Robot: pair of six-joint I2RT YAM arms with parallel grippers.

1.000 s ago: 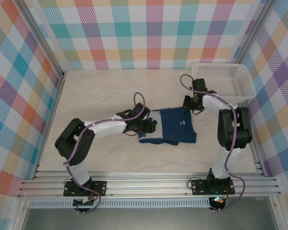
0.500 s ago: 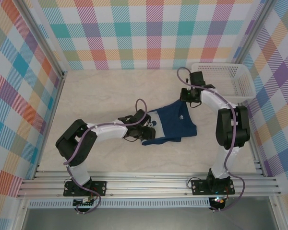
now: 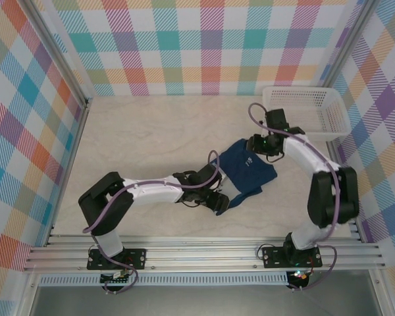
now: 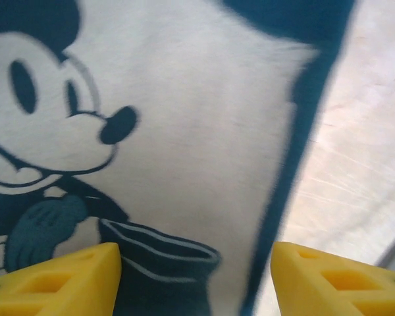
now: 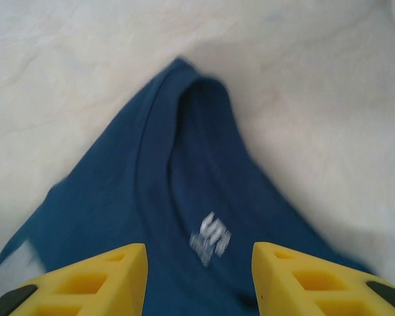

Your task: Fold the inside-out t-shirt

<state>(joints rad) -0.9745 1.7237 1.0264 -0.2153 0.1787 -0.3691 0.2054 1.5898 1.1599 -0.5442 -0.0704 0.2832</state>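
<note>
T-shirt (image 3: 249, 172) slanted between two wide pincers; collar (image 5: 155, 164) just ahead of right pincer (image 5: 199, 253), print (image 4: 184, 131) under left pincer (image 4: 195, 250).

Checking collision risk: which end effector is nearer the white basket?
Right. The right end effector is over the far end of the t-shirt, near the basket; the left end effector is at its near-left edge, farther off.

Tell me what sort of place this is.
Most likely a robot test cell in a lab, not a home. Checked fabric walls box in a pale tabletop. The left arm and right arm are bolted to aluminium rails, with a t-shirt as the work piece.
</note>
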